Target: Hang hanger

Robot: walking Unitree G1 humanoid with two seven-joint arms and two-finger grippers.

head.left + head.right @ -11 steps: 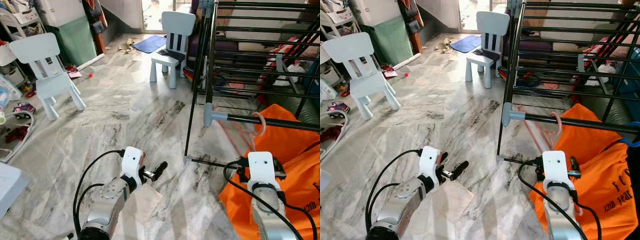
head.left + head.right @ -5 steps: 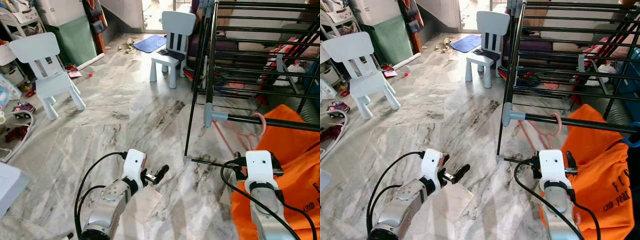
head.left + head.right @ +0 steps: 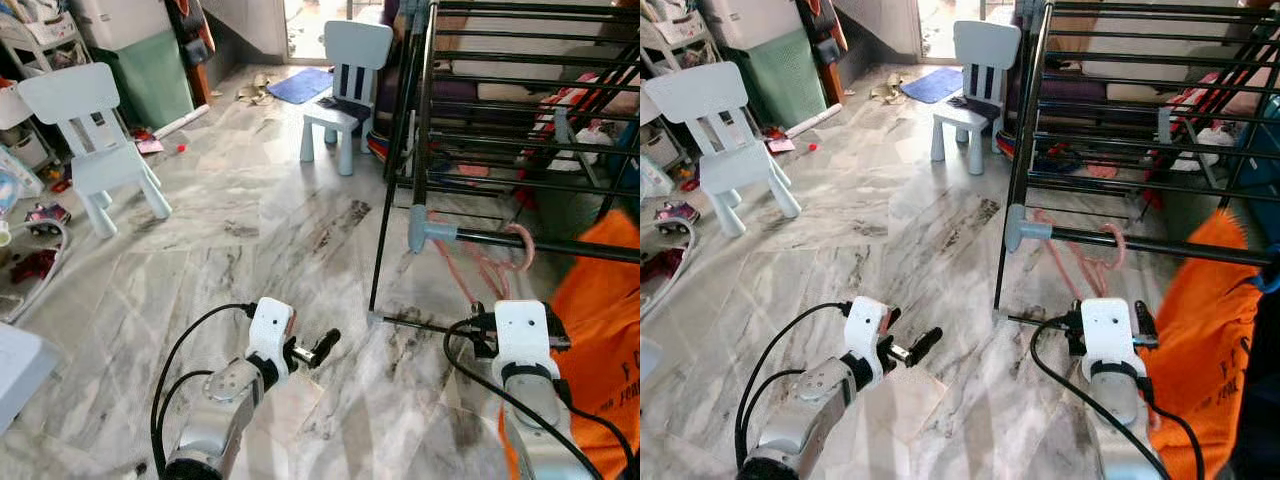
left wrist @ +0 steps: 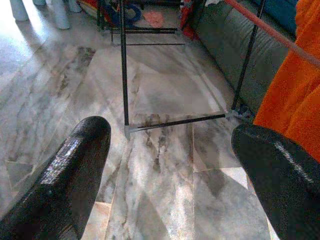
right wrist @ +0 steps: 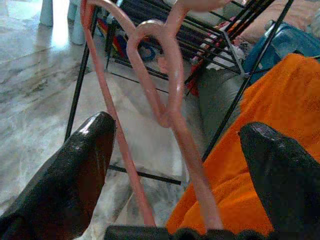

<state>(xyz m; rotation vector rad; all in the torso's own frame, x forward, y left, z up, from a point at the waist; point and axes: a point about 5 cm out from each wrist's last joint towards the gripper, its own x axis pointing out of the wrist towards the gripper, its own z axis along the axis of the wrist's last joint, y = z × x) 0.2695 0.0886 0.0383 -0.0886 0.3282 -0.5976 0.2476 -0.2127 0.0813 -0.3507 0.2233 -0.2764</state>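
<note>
1. Pink hanger (image 3: pixel 497 268) hooked over the rack's near rail (image 3: pixel 540 243), at right, so it hangs freely.
2. Right gripper (image 5: pixel 175 165): fingers open, just below it, gripping nothing.
3. Left gripper (image 4: pixel 170 165): fingers open, idle above the floor (image 3: pixel 270 230).

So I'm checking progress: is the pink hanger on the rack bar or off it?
On. The hanger's hook curls over the rack's black bar, and the right gripper is open below its neck, not clamped.
</note>
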